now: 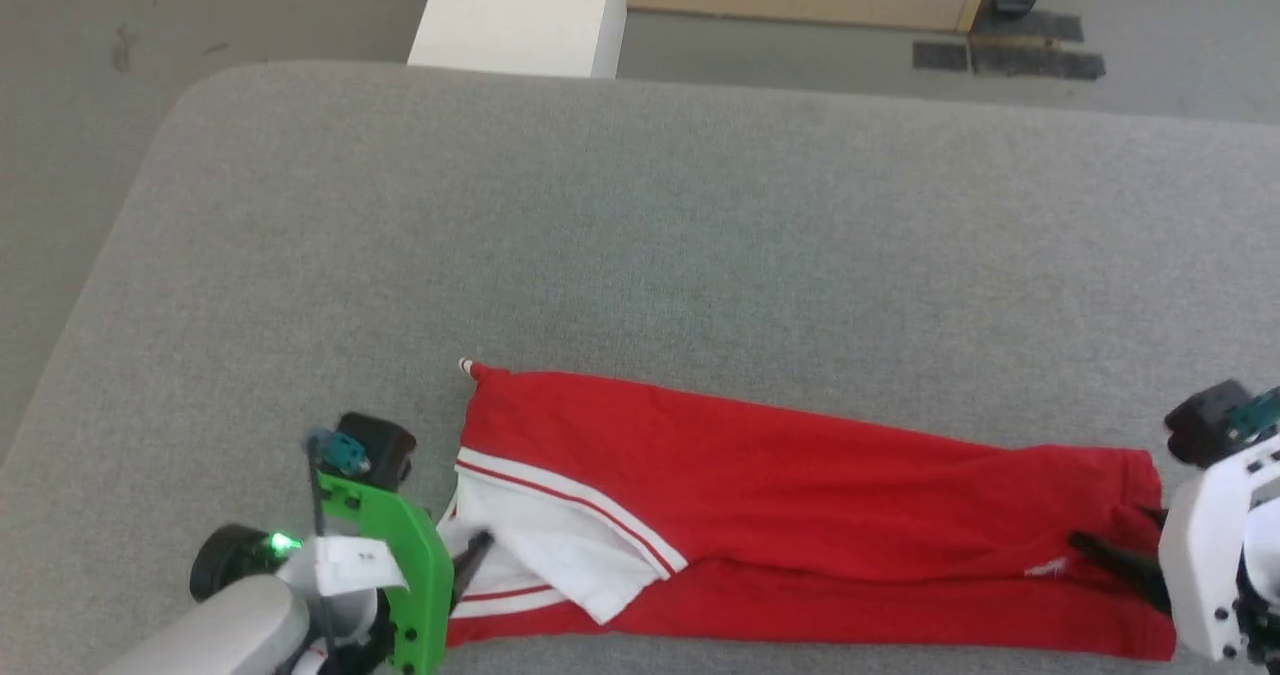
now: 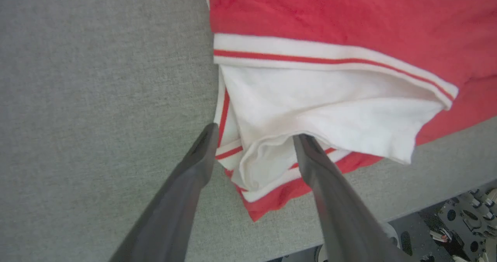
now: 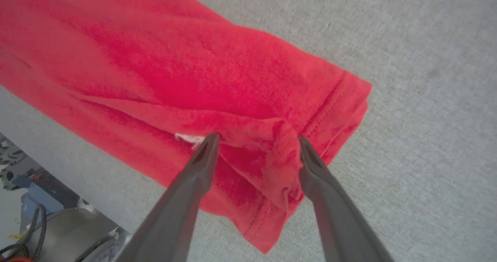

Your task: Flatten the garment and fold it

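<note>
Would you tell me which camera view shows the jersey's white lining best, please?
The left wrist view: the lining lies close and sharp below the trim, by the left tool. The head view shows it small; the right wrist view shows the jersey's red end.

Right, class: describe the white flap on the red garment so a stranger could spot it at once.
Start at the wide grey table and find the long red garment near its front edge. At the end by the left gripper, a white flap lies turned outward: the only large white patch, edged by striped trim.
</note>
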